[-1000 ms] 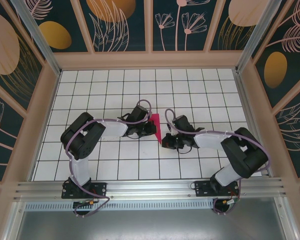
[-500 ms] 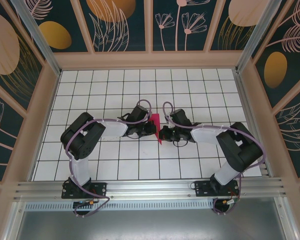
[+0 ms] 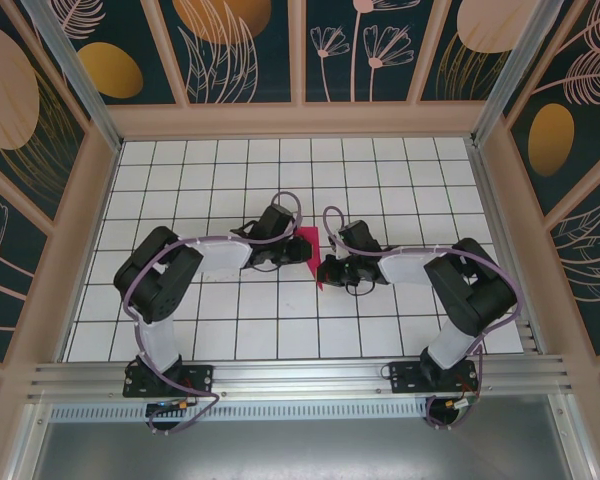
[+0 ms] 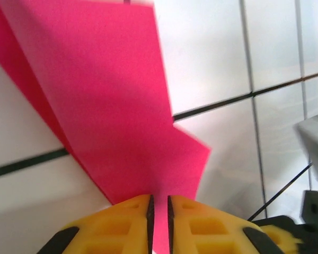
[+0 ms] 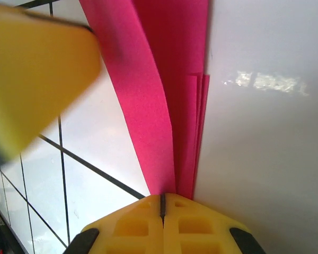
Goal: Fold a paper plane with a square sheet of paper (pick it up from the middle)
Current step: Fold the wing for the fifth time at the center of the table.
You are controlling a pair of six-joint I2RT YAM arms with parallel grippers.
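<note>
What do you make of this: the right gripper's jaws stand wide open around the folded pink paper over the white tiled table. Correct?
Not quite. The right gripper has its jaws shut, not wide open. They are pinched on the folded pink paper over the white tiled table. The right wrist view shows it.

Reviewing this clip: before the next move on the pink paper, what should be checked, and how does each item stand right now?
1. Right gripper shut on the pink paper: ok, jaws together with the paper running out from between them.
2. Left gripper has a firm hold: cannot tell, jaws slightly apart with paper between them.
3. Paper folded into layers: ok, stacked edges show in the right wrist view.
4. Paper untorn: ok on the parts that show.
5. Paper lifted off the tiled table: cannot tell.
</note>
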